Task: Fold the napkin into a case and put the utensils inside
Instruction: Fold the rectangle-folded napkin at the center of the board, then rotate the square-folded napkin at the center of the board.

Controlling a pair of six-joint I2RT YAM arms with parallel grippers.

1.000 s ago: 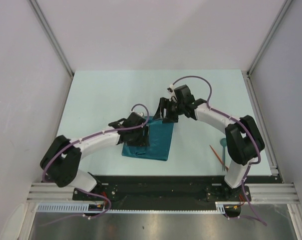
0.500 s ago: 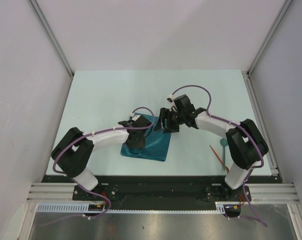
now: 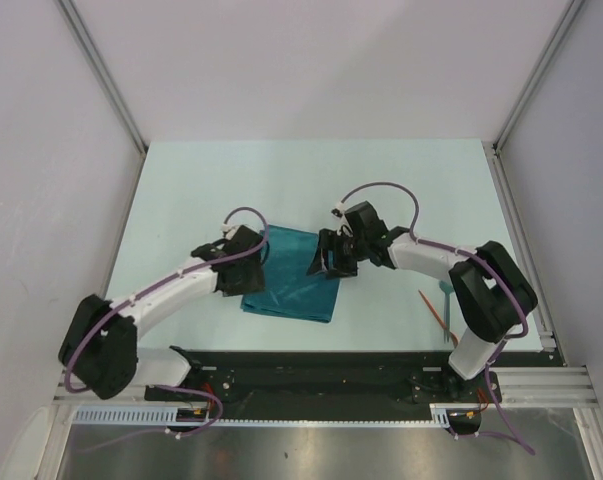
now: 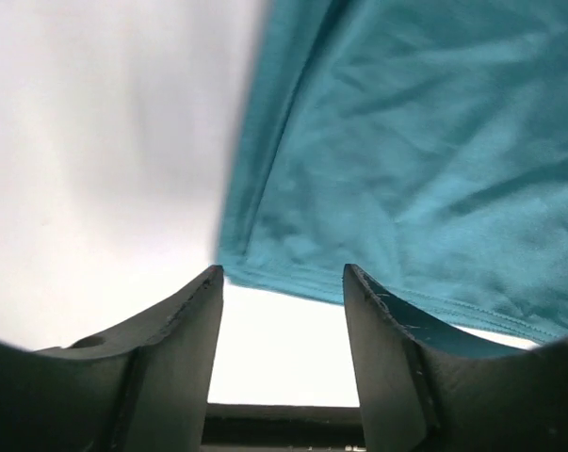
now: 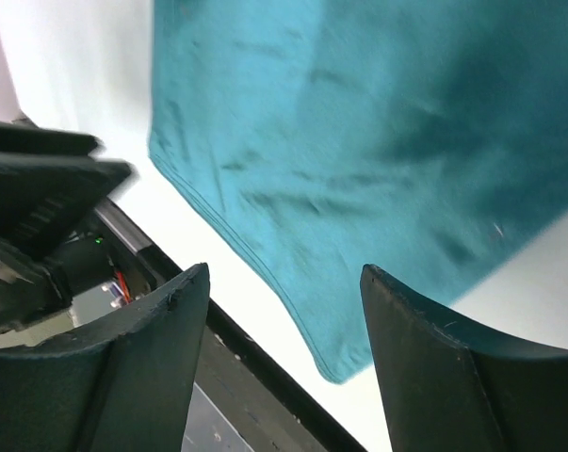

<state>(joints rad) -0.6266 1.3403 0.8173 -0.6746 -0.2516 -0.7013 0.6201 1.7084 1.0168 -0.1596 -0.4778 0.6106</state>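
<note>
**Left jaws.** Spread, with nothing between them. They sit low at the left edge of the napkin (image 3: pixel 293 275). In the left wrist view my two dark fingers (image 4: pixel 166 363) frame bare tabletop (image 3: pixel 231 180). The napkin's hemmed corner lies just ahead of the left finger's tip. I cannot tell whether cloth and finger touch.

**Right jaws.** Spread, gripping nothing. In the top view they stand over the napkin's right side, near its far right corner. In the right wrist view the fingers (image 5: pixel 142 377) stand wide apart. The napkin's stitched edge runs on a slant across the gap, and one corner ends near the right-hand finger. My left arm (image 5: pixel 39 188) shows dark at that view's left margin.

**Napkin.** One teal cloth, lying flat and folded on the tabletop, a broad four-sided shape. It lies between my two sets of jaws. The surface is lightly creased, and a doubled hem shows along the near edge (image 4: pixel 406 169).

**Utensils.** One thin orange-red utensil (image 3: pixel 436 315) lies slantwise on the tabletop. It is close to the base of my right arm (image 3: pixel 486 290) and well apart from the napkin. Just beside it is a long-handled teal spoon. Neither lies on or in the cloth.

**Tabletop.** Pale mint, with white walls on three sides.
</note>
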